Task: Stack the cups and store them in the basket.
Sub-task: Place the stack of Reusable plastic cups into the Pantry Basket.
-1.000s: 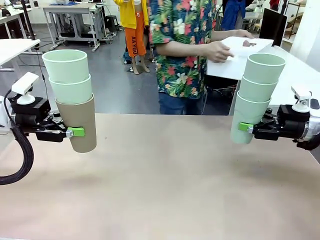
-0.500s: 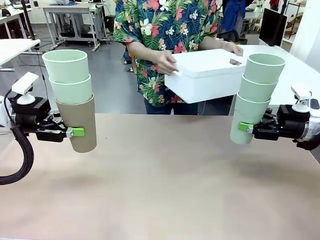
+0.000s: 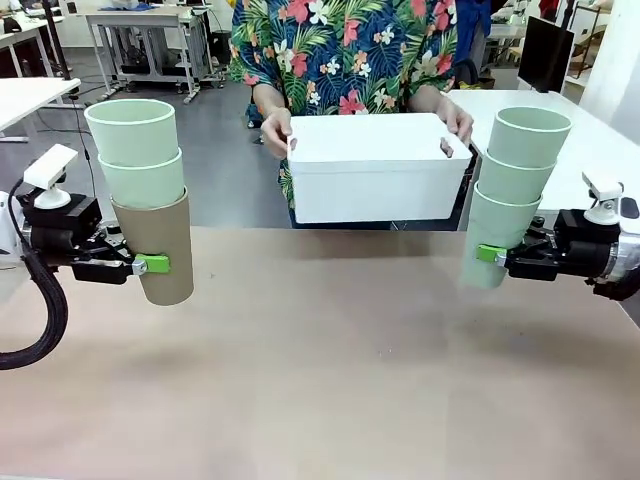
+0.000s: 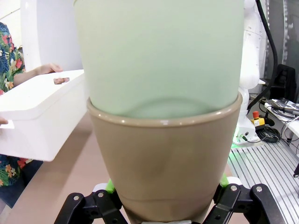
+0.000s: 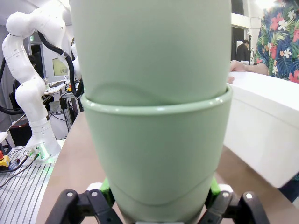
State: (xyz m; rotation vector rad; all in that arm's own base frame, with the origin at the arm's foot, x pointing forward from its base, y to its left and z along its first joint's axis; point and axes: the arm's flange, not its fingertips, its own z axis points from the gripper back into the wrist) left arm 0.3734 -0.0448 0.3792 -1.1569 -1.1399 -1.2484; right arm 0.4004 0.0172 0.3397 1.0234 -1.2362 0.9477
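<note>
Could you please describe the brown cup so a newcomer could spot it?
At the table's left side, the left gripper holds a stack of three cups. The brown cup is the bottom one; every other cup is pale green.

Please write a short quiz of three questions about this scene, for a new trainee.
1. True or false: the bottom cup that the left gripper grips is brown.
2. How many cups form the stack in the right gripper?
3. Where is the white basket? A) flat on the floor B) held in the air by the person's hands C) hanging from a gripper
Key: 1 true; 2 three; 3 B.
</note>
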